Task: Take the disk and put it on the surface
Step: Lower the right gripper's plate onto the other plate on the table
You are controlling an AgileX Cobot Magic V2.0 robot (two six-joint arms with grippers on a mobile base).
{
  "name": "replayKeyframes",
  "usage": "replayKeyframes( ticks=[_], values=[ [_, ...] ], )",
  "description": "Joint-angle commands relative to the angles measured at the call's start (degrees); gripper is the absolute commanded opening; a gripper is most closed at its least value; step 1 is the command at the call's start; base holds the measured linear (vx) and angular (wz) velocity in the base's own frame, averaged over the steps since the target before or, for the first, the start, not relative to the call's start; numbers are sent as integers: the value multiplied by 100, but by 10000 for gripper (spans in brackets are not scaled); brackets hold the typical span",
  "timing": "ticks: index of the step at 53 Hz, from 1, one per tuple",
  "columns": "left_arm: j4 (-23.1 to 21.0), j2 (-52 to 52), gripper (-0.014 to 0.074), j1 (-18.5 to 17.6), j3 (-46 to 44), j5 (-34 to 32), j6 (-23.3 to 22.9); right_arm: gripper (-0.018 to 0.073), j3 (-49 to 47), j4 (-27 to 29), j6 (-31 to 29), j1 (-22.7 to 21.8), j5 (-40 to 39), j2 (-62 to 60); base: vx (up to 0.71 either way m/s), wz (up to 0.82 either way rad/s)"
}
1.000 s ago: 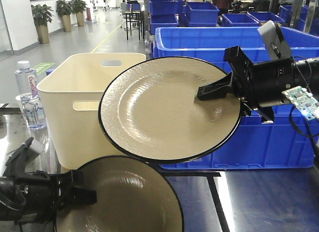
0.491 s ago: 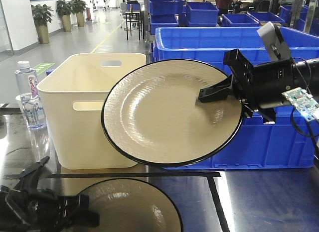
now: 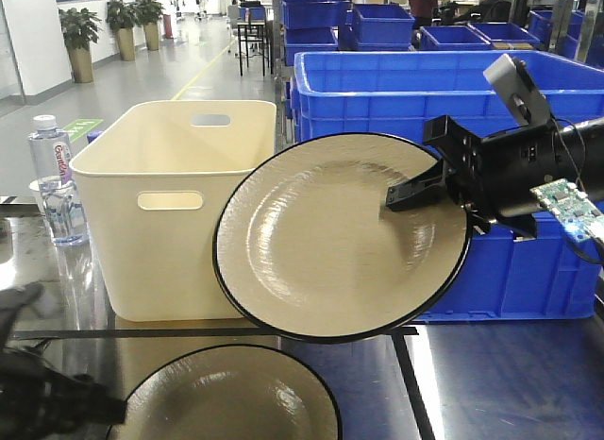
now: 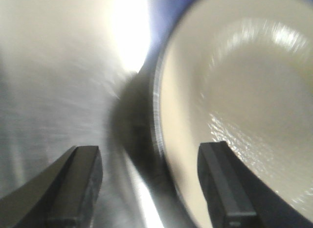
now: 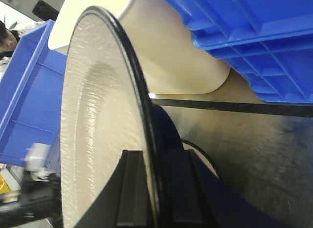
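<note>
Front view: two cream, black-rimmed disks over one dark, glossy surface (image 3: 491, 383).
Raised disk (image 3: 330, 237): was held in the air, tilted close to upright with its face toward the camera, in front of the bin and crate and clear of the surface.
Right gripper (image 3: 415, 190): jaws were clamped on the raised disk's right rim; the right wrist view showed the disk edge-on with one finger on each face.
Lower disk (image 3: 226, 397): lay flat on the surface at the bottom edge, partly cut off by the frame.
Left gripper (image 3: 47, 402): was a dark blur just left of the lower disk.
Left wrist view: left gripper (image 4: 149, 184) jaws stood wide apart, holding nothing. One finger was over the surface, the other over the lower disk (image 4: 254, 91), with the rim between them; contact could not be told.
Tape (image 3: 406, 364): black lines lay on the surface.
Bin (image 3: 170, 213): cream, stood behind the lower disk.
Crate (image 3: 528, 91): blue, stood just right of the bin.
Bottle (image 3: 49, 180): clear, stood left of the bin.
</note>
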Motion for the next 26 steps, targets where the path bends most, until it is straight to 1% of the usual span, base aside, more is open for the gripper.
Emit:
replayKeyframes(
  ticks=[1,7,16,26],
  values=[
    [-160,-588,533,93,-205,-146,-123,-5,-216,567,-35,19,-193,-227,0,0],
    [-209,-1022,533,93,-205,-336,-173,-4,-216,535,-110,288,-89,-72,0,0],
    [-239,-1483,533,93,-205,-633,-177,-4,-216,517,-470,927,-161,383,0,0],
    [-246,-1647,533,93,-205,-735,-177,-4,-216,254,-307,1411,-240,887,0,0]
  ],
)
